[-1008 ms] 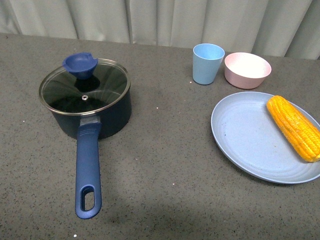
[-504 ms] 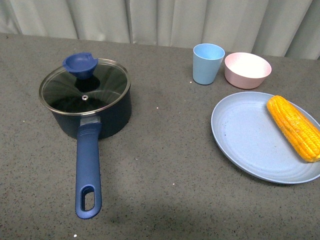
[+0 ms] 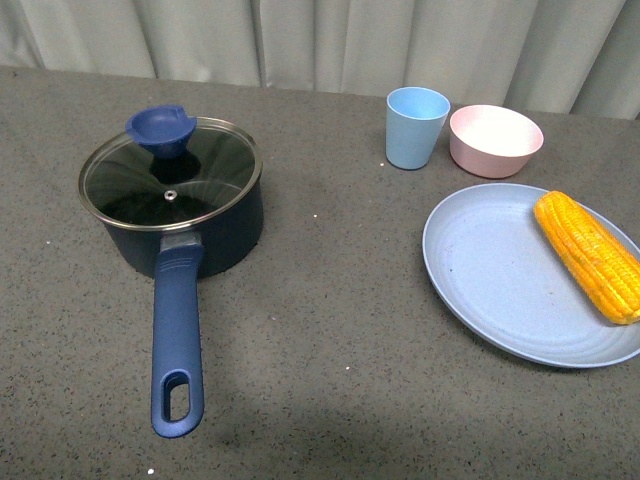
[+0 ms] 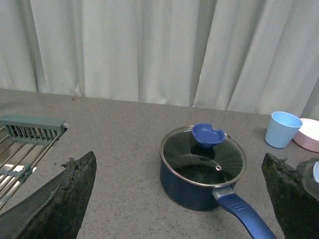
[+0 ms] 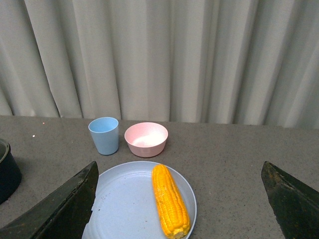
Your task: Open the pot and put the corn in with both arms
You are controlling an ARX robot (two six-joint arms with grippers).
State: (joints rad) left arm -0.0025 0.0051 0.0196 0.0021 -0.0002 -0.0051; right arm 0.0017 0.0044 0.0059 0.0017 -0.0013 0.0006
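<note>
One pot (image 3: 230, 232), one corn (image 3: 588, 256), one plate (image 3: 490, 272); left tool (image 4: 178, 155), right tool (image 5: 179, 163) gaping, empty.

You'll see the pot (image 3: 232, 232) is dark navy and its handle (image 3: 177, 340) a brighter blue, under a clear lid (image 3: 190, 180) with a silver rim and a blue knob (image 3: 160, 130). The corn (image 3: 588, 255) is yellow-orange (kernels in neat rows) on a pale blue plate (image 3: 490, 280). The cup (image 3: 415, 127) is light blue, the bowl (image 3: 494, 140) pink, the table (image 3: 330, 330) grey and finely speckled, the curtain (image 3: 330, 40) off-white.
</note>
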